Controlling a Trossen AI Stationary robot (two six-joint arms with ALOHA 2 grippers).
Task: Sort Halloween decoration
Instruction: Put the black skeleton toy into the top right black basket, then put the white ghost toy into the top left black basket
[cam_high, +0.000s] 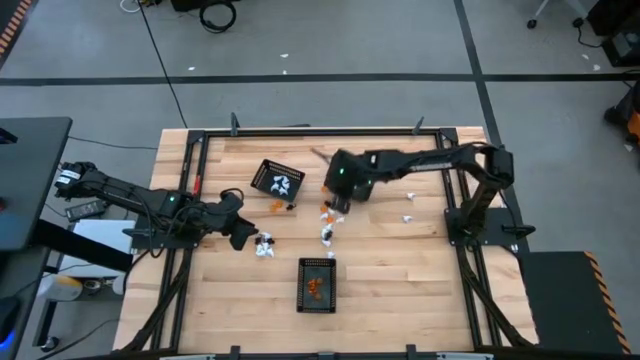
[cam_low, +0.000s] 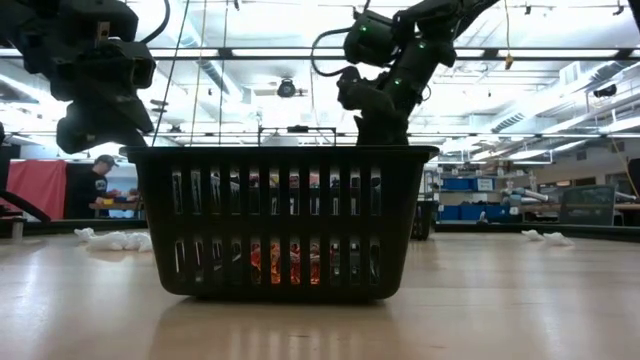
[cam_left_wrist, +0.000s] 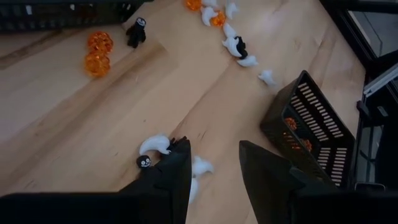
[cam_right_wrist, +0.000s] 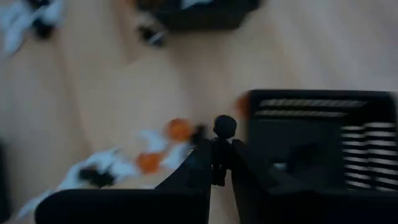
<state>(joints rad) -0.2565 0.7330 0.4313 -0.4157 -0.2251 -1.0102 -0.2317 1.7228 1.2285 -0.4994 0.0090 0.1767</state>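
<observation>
The right gripper (cam_right_wrist: 216, 163) hangs above the middle of the wooden worktop (cam_high: 400, 270), its fingers pressed together on a small black figure trinket (cam_right_wrist: 222, 134) with a round head that sticks up between the tips. In the right wrist view a black mesh basket (cam_right_wrist: 323, 134) lies just beyond this held trinket, and a loose cluster of orange, white and black trinkets (cam_right_wrist: 143, 155) lies on the wood beside it.

The left gripper (cam_left_wrist: 214, 165) is low near the worktop's left edge with its fingers spread apart, holding nothing. Just beside its tips lie white ghost-shaped trinkets (cam_left_wrist: 155, 144) and a tiny black ball with a white face (cam_left_wrist: 143, 162); one white piece sits between the two fingers, on the wood.

Farther along the worktop, a string of white ghosts with one black piece (cam_left_wrist: 239, 50) runs toward the centre, and two orange faceted pumpkin trinkets (cam_left_wrist: 98, 53) and a small black figure (cam_left_wrist: 135, 32) lie well apart from the left gripper.

One black rectangular mesh basket (cam_high: 316, 285) near the front edge holds orange pieces (cam_high: 316, 286). Another black mesh basket (cam_high: 277, 180), tilted toward the far edge, holds white pieces (cam_high: 281, 184). A few white trinkets (cam_high: 408, 205) lie alone toward the right edge.
</observation>
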